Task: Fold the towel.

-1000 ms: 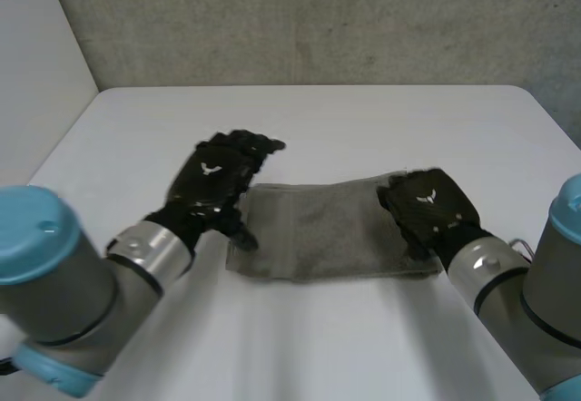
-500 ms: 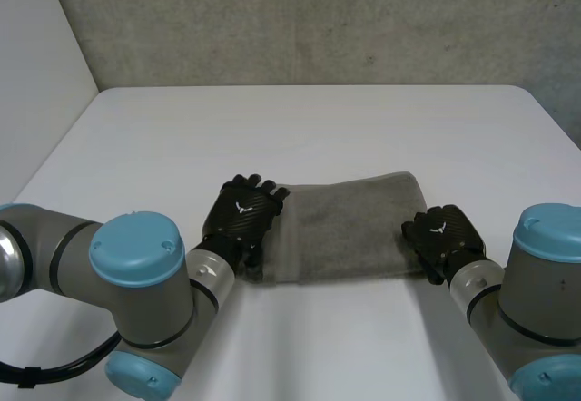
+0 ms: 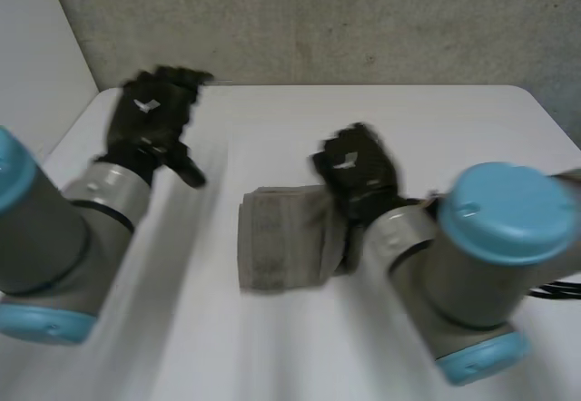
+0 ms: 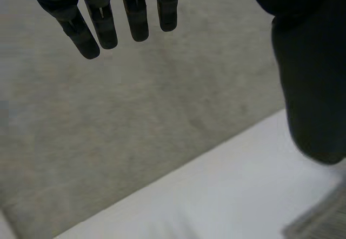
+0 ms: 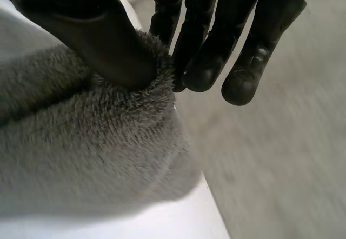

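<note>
The grey towel (image 3: 281,238) lies in the middle of the white table (image 3: 272,347), its right part lifted and drawn over toward its left. My right hand (image 3: 359,170) is above the towel's right side, holding that raised edge. In the right wrist view the thumb (image 5: 102,39) presses the fluffy towel (image 5: 92,141) against the curled fingers (image 5: 200,44). My left hand (image 3: 150,124) is raised off the cloth near the table's far left corner, open. In the left wrist view its straight fingers (image 4: 108,22) are spread in the air, and a strip of towel (image 4: 319,223) lies below the thumb.
A grey wall (image 3: 363,20) runs behind the table's far edge, and a pale wall (image 3: 36,65) stands at the left. Both arms' big blue-capped joints (image 3: 499,210) hang low over the table's near part.
My right hand has closed on the towel's right end and carried it leftward over the cloth. My left hand has come off the left end and risen toward the far left.
</note>
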`<act>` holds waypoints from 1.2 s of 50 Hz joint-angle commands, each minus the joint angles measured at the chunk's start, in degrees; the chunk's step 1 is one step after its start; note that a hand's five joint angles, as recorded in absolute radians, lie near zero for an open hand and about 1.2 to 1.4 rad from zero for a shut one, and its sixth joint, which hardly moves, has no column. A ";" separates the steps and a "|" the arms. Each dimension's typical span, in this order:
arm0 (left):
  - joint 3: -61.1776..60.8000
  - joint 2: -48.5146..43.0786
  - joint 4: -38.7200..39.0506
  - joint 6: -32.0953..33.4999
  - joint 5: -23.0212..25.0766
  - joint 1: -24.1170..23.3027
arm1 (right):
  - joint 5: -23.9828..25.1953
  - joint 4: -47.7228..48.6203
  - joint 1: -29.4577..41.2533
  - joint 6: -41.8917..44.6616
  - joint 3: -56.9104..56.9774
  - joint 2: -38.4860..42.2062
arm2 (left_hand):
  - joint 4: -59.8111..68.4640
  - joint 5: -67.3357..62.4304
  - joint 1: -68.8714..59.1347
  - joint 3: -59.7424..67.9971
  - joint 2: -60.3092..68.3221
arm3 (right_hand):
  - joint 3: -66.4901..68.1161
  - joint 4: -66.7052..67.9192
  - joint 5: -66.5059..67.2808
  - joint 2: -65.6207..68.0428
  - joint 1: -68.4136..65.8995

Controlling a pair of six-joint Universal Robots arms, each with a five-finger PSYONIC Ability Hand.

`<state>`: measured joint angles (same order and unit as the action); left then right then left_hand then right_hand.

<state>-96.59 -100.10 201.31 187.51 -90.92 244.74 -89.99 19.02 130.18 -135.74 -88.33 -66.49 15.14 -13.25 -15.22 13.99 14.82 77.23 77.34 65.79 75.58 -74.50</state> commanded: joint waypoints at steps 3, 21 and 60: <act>-1.41 3.24 -3.20 -2.94 0.74 5.84 | 6.67 -11.28 14.14 12.07 10.11 14.64 | -4.26 12.36 4.33 -3.10 -3.94 | 2.77 2.66 4.21 4.42 -5.50; -0.97 0.62 -2.32 -3.38 0.83 1.11 | 0.43 -10.12 4.22 -13.49 7.39 1.54 | -4.42 12.53 4.50 -3.27 -4.10 | -67.23 -67.34 -65.79 -65.58 64.50; 8.26 -10.73 -14.28 -2.33 -5.94 -9.28 | -0.10 -17.70 -5.37 -26.77 9.84 -3.91 | -4.42 12.53 4.50 -3.27 -4.10 | -67.23 -67.34 -65.79 -65.58 64.50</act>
<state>-89.01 -118.33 188.51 185.20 -95.61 234.44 -88.25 1.06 127.51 -161.27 -78.28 -61.01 15.14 -13.03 -15.22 13.99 14.82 13.84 14.61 3.52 14.04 -12.75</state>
